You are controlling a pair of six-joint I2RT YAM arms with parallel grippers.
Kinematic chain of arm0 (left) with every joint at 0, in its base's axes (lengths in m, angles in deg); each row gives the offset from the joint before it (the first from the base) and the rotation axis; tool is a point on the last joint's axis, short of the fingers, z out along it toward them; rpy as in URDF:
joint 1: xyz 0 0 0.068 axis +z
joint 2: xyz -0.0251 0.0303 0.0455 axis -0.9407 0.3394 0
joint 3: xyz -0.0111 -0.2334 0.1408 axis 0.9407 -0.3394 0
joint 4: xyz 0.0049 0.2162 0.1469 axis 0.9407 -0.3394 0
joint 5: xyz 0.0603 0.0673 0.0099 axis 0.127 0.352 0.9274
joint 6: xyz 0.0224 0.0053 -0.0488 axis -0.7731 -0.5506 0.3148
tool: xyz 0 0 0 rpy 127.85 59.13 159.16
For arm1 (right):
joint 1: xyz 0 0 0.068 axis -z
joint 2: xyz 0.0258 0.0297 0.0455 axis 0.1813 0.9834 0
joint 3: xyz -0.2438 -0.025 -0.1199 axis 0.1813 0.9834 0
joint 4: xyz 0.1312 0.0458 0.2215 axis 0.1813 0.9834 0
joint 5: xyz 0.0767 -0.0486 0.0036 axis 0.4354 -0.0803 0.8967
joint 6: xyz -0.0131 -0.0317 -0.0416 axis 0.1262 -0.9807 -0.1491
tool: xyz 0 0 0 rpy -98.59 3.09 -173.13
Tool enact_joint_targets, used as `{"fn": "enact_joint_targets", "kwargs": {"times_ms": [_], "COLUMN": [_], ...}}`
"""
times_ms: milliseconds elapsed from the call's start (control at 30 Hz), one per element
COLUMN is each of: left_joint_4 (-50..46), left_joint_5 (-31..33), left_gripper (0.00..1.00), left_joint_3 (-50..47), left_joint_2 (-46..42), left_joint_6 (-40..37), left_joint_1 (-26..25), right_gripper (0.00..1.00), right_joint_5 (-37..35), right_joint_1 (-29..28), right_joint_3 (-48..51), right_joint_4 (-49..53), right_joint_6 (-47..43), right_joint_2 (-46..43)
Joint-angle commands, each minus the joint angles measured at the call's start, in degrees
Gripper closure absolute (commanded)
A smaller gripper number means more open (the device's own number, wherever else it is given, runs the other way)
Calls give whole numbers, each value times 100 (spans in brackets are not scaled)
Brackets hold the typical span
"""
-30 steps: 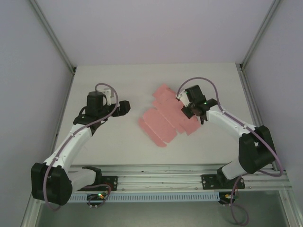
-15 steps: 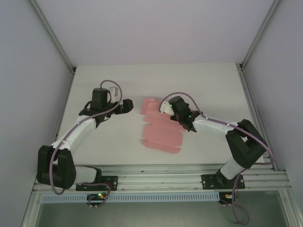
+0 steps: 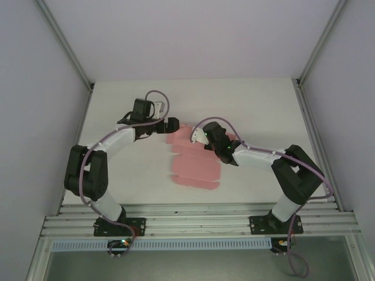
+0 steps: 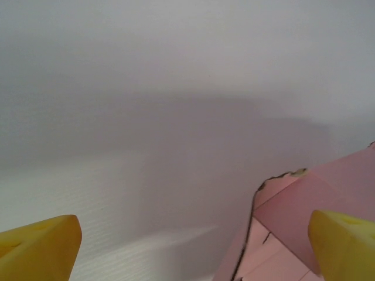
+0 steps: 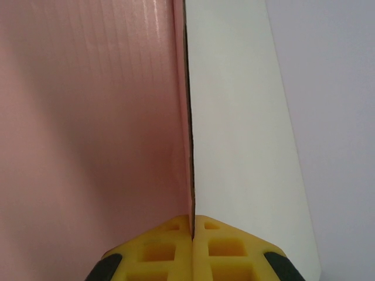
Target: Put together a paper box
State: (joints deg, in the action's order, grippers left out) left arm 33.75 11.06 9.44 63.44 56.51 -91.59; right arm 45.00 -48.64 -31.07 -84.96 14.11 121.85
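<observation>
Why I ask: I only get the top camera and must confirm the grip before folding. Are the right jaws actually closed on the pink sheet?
Observer: Yes. On the right wrist camera the right jaws are shut, yellow pads pressed together on the edge of the pink sheet.
Operator: And the left jaws, are they holding anything?
Observer: No. On the left wrist camera the left jaws stand wide open, gripping nothing; a corner of the sheet reaches in by one yellow fingertip.
</observation>
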Motion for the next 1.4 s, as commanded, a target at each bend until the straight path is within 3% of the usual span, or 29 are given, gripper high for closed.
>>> {"fn": "enact_joint_targets", "kwargs": {"times_ms": [0,267,467,733,1067,1367], "left_joint_4": [-130,143,179,1075,920,1026], "left_joint_5": [2,41,618,593,626,-115], "left_gripper": [0,0,0,0,0,0], "left_joint_3": [140,217,305,113,-394,-1617], "left_joint_2": [86,307,432,375,-389,-1718], "left_joint_6": [-284,-159,-144,381,133,109], "left_joint_1": [-86,-326,-670,-881,-822,-417], "right_gripper": [100,100,100,100,100,100], "right_joint_5": [-92,-86,-17,394,247,1], "right_joint_1": [-48,-100,-104,-118,-79,93], "right_joint_3": [25,18,-9,219,492,507], "right_joint_4": [-116,-69,35,-46,-40,100], "right_joint_6": [134,404,851,1219,1374,1798], "right_joint_2": [-51,-109,-231,-490,-748,-923]}}
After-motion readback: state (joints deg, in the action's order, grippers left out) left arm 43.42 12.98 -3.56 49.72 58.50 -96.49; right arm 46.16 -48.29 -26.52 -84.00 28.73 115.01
